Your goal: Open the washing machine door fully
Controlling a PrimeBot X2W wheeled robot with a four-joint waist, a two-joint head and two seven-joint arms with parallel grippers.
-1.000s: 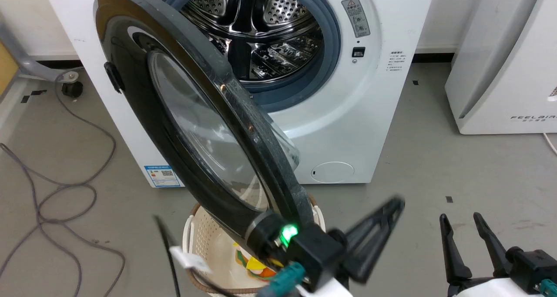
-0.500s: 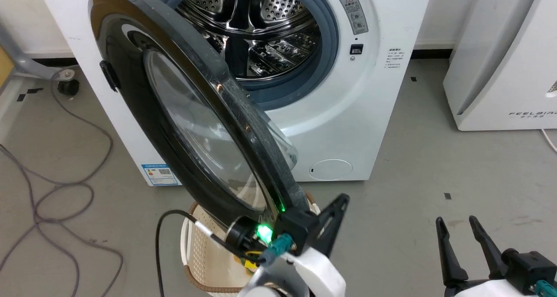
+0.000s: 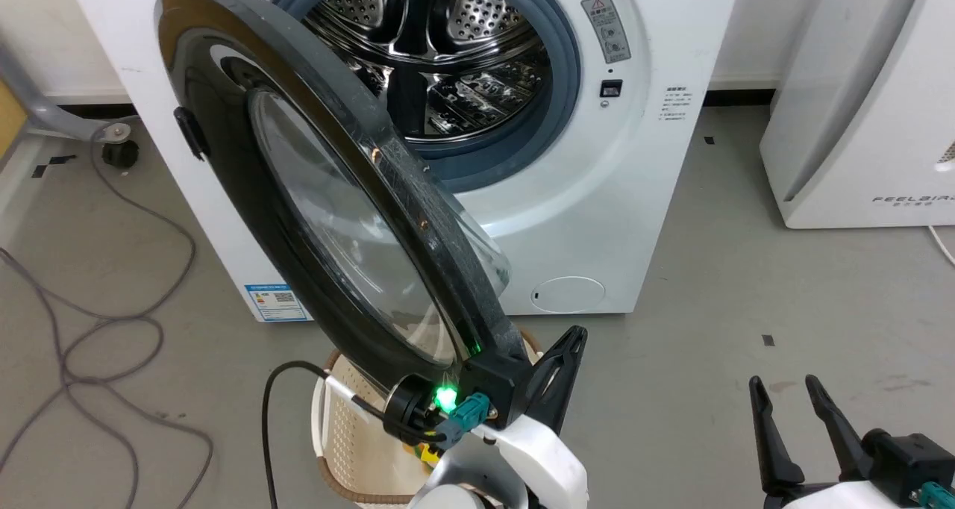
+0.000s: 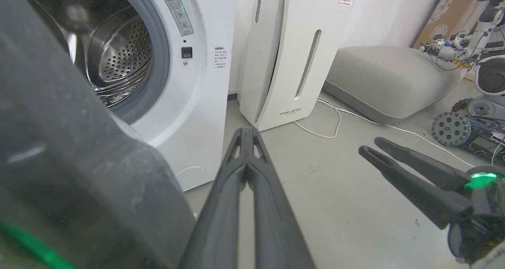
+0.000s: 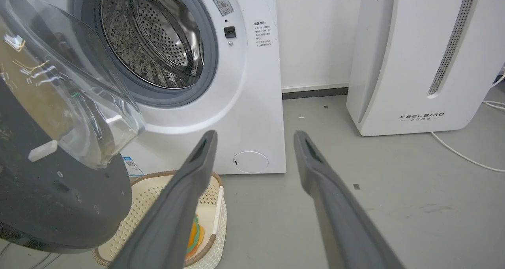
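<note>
The big white washing machine [image 3: 597, 210] stands at the far side, and its round hole shows the shiny steel drum [image 3: 448, 61] inside. A tall white box [image 3: 858, 121] with the word FEELBIRD stands on the floor to its right.

The washing machine door [image 3: 336, 225] is open part of the way. It is joined to the left side of the machine and sticks out toward the near side, standing up on its edge. Its black shiny face looks left, and its clear glass bowl bulges to the right. In the head view it looks like a long oval, running from far left to near.

A pale basket [image 3: 339, 427] sits on the floor under the near end of the door.

The left claw [image 3: 573, 339] is just beside the door's near edge. Its two fingers are pressed together with nothing between them. I cannot tell if it touches the door.

The right claw [image 3: 785, 389] is at the near right, well away from the door, fingers apart and empty.
</note>
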